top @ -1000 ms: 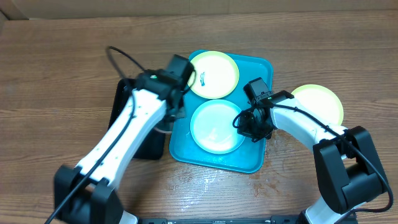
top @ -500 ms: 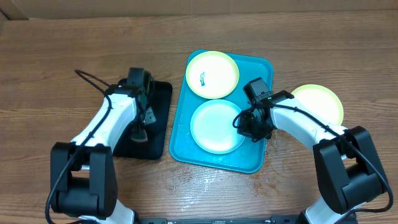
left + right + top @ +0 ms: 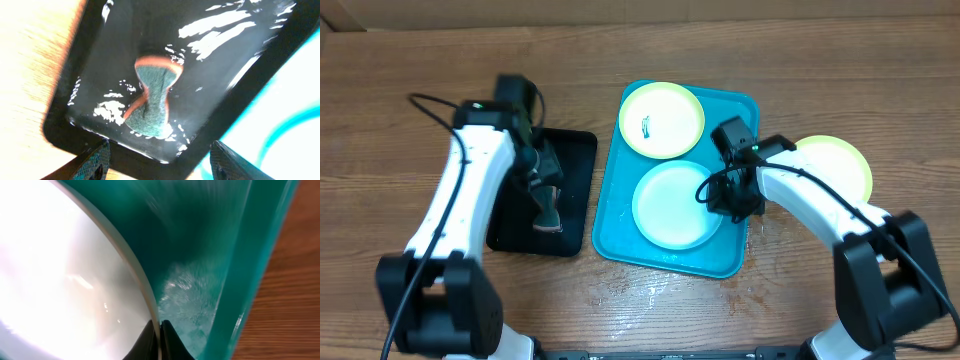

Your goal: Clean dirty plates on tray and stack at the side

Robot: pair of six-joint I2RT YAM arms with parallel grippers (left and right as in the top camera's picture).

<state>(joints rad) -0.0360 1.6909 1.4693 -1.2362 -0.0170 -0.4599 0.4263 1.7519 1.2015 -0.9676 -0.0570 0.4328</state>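
Observation:
A turquoise tray (image 3: pixel 615 215) holds two plates. The far one is pale yellow-green (image 3: pixel 662 120) with a small dark smudge. The near one is white (image 3: pixel 675 205). My right gripper (image 3: pixel 725 205) is shut on the white plate's right rim; in the right wrist view its tips (image 3: pixel 159 327) pinch the thin edge of that plate (image 3: pixel 65 265) beside the tray wall (image 3: pixel 235 255). A third pale yellow-green plate (image 3: pixel 835 165) lies on the table to the right of the tray. My left gripper (image 3: pixel 161 147) hangs open over the black tray, holding nothing.
A narrow black tray (image 3: pixel 510 235) sits left of the turquoise one. A wet green sponge with an orange edge (image 3: pixel 152 102) lies in it, pinched at the middle, among water drops. Wooden tabletop lies all round.
My left arm swung from the turquoise tray's left edge to over the black tray and opened, leaving the sponge there. The white plate shifted slightly right in my right gripper.

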